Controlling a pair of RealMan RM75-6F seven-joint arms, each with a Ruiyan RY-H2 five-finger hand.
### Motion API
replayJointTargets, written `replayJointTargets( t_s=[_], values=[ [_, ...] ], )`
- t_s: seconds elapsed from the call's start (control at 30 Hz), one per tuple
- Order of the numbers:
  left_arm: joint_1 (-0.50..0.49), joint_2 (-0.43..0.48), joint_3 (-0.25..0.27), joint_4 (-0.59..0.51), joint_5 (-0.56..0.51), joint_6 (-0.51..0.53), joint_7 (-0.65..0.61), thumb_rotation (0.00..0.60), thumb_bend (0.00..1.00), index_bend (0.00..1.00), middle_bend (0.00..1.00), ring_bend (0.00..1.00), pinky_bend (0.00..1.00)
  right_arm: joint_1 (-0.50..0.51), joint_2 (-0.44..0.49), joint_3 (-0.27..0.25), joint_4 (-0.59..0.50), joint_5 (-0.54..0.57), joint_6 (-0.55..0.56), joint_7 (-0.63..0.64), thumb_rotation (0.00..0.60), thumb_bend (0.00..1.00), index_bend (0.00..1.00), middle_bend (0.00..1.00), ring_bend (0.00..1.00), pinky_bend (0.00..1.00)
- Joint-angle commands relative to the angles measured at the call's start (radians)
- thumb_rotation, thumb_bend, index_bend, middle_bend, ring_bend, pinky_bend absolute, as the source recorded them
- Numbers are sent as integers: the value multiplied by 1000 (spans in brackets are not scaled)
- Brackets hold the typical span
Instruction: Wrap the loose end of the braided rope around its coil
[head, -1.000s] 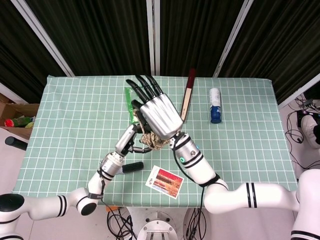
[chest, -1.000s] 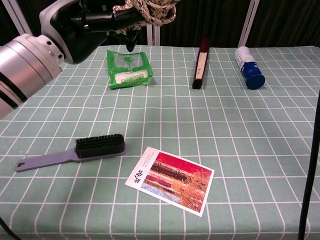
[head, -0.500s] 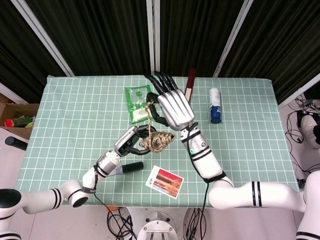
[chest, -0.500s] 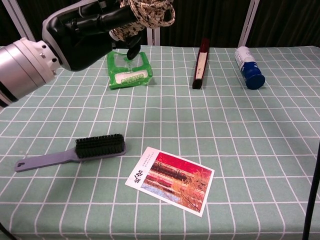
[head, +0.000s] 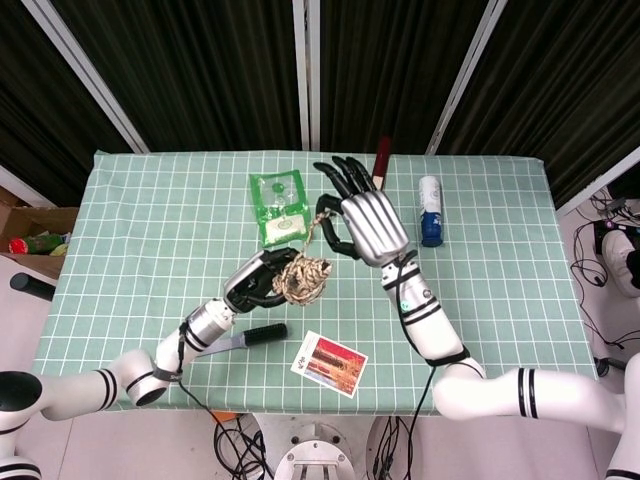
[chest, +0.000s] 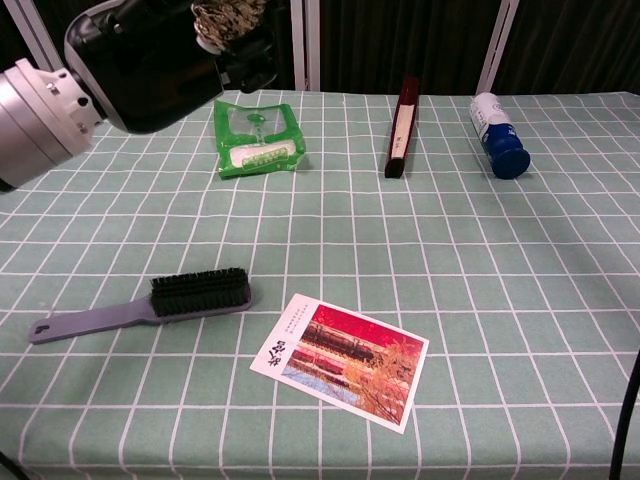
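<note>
The left hand (head: 258, 283) grips the coil (head: 303, 280) of braided rope just left of the head view's centre, lifted clear of the table (head: 150, 230); in the chest view the same hand (chest: 150, 60) fills the upper left of the frame with the coil (chest: 225, 15) at its top edge. The right hand (head: 365, 220) sits just right of centre, and the loose end (head: 318, 232) runs up from the coil to its curled fingers (head: 328, 215), so it seems to pinch the strand, though the palm hides the contact. To wrap well, the left hand should hold the coil steady and turned so its waist faces the right hand, while the right carries the strand around under light, even tension, each turn lying beside the 1 before. Slack lets turns slide off; too hard a pull could drag the coil from its grip. The green packet (head: 278, 205), brush (chest: 150, 302), postcard (chest: 345, 358) and bottle (head: 431, 210) lie below.
</note>
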Motion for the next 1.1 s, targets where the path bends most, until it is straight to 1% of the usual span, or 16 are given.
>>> replayJointTargets(
  t_s=[0.03, 0.2, 0.27, 0.5, 0.77, 0.97, 1.0, 1.03, 1.07, 1.1],
  values=[
    [-4, 2, 2, 6, 0, 18, -26, 600, 454, 803, 798, 690, 677, -27, 6, -37, 10, -36, 5, 36, 600, 515, 1000, 132, 0, 0],
    [-2, 5, -6, 7, -26, 21, -28, 600, 454, 804, 798, 690, 677, -67, 18, -78, 15, -77, 20, 87, 600, 515, 1000, 132, 0, 0],
    [1, 6, -8, 9, -33, 22, -9, 600, 454, 804, 798, 690, 677, -81, 19, -84, 20, -87, 29, 109, 600, 515, 1000, 132, 0, 0],
    [9, 20, -7, -12, -49, 26, -2, 600, 455, 804, 798, 690, 677, -118, 27, -110, 48, -117, 29, 177, 600, 516, 1000, 134, 0, 0],
    [11, 29, -9, -28, -58, 21, 15, 600, 455, 804, 798, 690, 677, -142, 30, -139, 59, -149, 21, 213, 600, 515, 1000, 136, 0, 0],
    [14, 30, -6, -26, -67, 11, 23, 600, 455, 804, 798, 690, 677, -169, 39, -166, 61, -161, 10, 240, 600, 515, 1000, 161, 0, 0],
    [15, 30, -6, -25, -68, 10, 25, 600, 455, 804, 798, 690, 677, -174, 45, -174, 61, -169, 2, 256, 600, 510, 1000, 159, 0, 0],
    [16, 30, -5, -25, -68, 9, 26, 600, 455, 804, 798, 690, 677, -178, 51, -180, 60, -178, -7, 272, 600, 485, 994, 147, 0, 0],
    [17, 30, -5, -25, -69, 9, 28, 600, 454, 805, 798, 690, 677, -182, 60, -189, 59, -189, -18, 290, 600, 451, 967, 130, 0, 0],
    [18, 31, -4, -25, -69, 9, 30, 600, 454, 804, 798, 690, 677, -188, 75, -200, 58, -198, -33, 308, 600, 363, 858, 88, 0, 0]
  ],
)
